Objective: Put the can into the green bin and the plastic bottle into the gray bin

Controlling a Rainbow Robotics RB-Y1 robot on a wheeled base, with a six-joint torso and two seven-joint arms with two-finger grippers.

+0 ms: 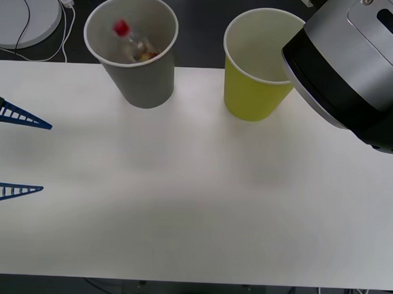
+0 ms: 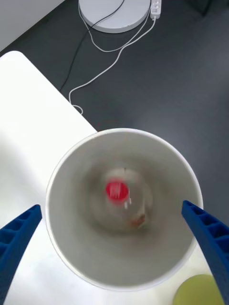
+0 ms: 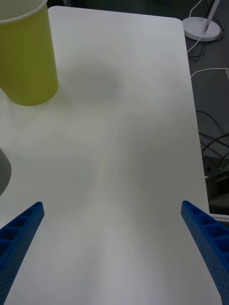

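Right wrist view | right tool [image 2: 114,228] spread above gray bin [image 2: 71,228] | plastic bottle [image 2: 119,193] inside

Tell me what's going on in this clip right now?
The bottle already lies inside the gray bin. The right gripper hovers directly above that bin, fingers open and empty. The left gripper waits open over the table at its left side. The green bin stands beside the gray one; I see no can on the table.
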